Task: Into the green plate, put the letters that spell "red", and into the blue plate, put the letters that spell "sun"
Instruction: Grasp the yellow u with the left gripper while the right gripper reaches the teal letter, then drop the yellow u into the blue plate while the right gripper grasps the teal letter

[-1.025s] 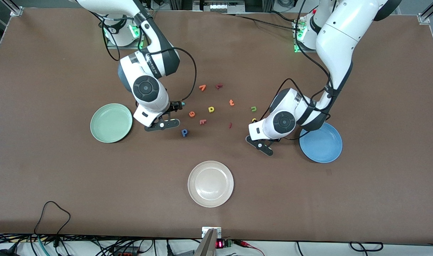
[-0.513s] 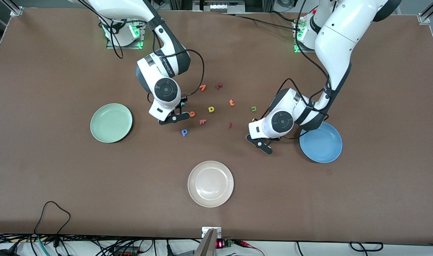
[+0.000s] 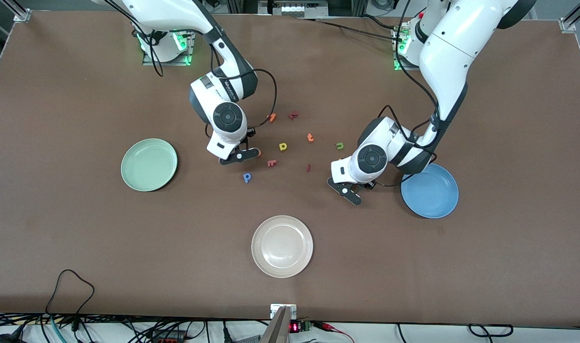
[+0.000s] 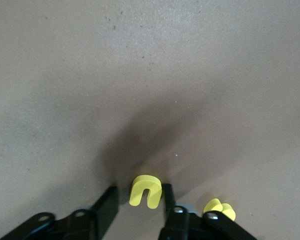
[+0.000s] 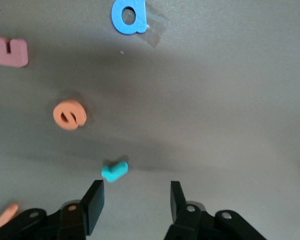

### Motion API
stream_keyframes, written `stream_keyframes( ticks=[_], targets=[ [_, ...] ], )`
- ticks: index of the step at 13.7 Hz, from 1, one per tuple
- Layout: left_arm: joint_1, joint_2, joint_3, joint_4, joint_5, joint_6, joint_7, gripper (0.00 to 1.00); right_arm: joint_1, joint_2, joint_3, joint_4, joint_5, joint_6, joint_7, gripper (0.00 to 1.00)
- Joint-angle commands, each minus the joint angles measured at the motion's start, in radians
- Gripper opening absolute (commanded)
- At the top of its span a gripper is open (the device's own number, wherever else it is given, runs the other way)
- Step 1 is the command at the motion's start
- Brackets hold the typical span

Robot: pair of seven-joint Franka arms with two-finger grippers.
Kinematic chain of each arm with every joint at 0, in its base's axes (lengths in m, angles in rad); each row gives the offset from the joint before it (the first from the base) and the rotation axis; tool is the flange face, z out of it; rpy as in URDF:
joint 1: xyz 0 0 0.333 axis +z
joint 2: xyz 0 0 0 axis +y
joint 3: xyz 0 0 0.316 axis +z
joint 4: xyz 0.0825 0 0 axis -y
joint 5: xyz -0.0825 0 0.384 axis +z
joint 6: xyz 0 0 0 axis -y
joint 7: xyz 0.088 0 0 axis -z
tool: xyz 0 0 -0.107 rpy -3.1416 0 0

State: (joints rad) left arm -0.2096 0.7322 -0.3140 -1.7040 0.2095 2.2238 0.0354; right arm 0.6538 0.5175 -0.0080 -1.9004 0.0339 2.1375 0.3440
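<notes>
My left gripper (image 4: 139, 190) is down at the table with its jaws either side of the yellow u (image 4: 146, 190). One finger touches the u and the other stands a little apart. The yellow s (image 4: 219, 209) lies just outside that finger. My right gripper (image 5: 136, 189) is open, low over the table. The teal r (image 5: 115, 171) lies just ahead of one fingertip. The orange e (image 5: 70, 115) and blue d-shaped letter (image 5: 129, 17) lie farther out. The green n (image 3: 340, 145) lies beside the left hand. The green plate (image 3: 149, 164) and blue plate (image 3: 430, 190) hold nothing.
A cream-white plate (image 3: 282, 246) sits nearer the front camera. A yellow d (image 3: 283, 146), an orange t (image 3: 310, 137), an orange piece (image 3: 271, 117) and dark red pieces (image 3: 271, 163) are scattered between the two hands. The blue letter (image 3: 247, 177) lies nearer the camera than the right hand.
The right arm has swung from beside the green plate toward the scattered letters, and the teal r is now under its hand. The left hand has shifted slightly toward the right arm's end.
</notes>
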Motion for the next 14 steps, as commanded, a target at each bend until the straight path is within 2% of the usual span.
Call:
stream_keyframes(
  ticks=[1,4,7,9,12,14],
  targets=[
    [-0.008,0.013,0.006,-0.003,0.022,0.027,0.011,0.20,0.018,0.022,0.007,-0.005,-0.003,0.051,0.044,0.53],
    [0.009,-0.007,0.004,0.000,0.022,0.011,0.009,0.11,0.017,0.024,0.010,-0.006,0.004,0.065,0.058,0.45],
    [0.068,-0.085,0.007,0.020,0.021,-0.151,0.001,0.12,0.020,0.038,0.013,-0.006,0.003,0.082,0.118,0.49],
    [0.166,-0.114,-0.002,0.029,0.022,-0.220,0.018,0.12,0.018,0.038,0.026,-0.020,0.003,0.084,0.118,0.51],
    [0.248,-0.137,0.007,0.027,0.027,-0.266,0.018,0.12,0.020,0.033,0.028,-0.035,0.004,0.094,0.119,0.51],
    [0.291,-0.107,0.006,0.017,0.106,-0.257,0.018,0.12,0.018,0.027,0.034,-0.068,0.004,0.133,0.119,0.51]
  ],
)
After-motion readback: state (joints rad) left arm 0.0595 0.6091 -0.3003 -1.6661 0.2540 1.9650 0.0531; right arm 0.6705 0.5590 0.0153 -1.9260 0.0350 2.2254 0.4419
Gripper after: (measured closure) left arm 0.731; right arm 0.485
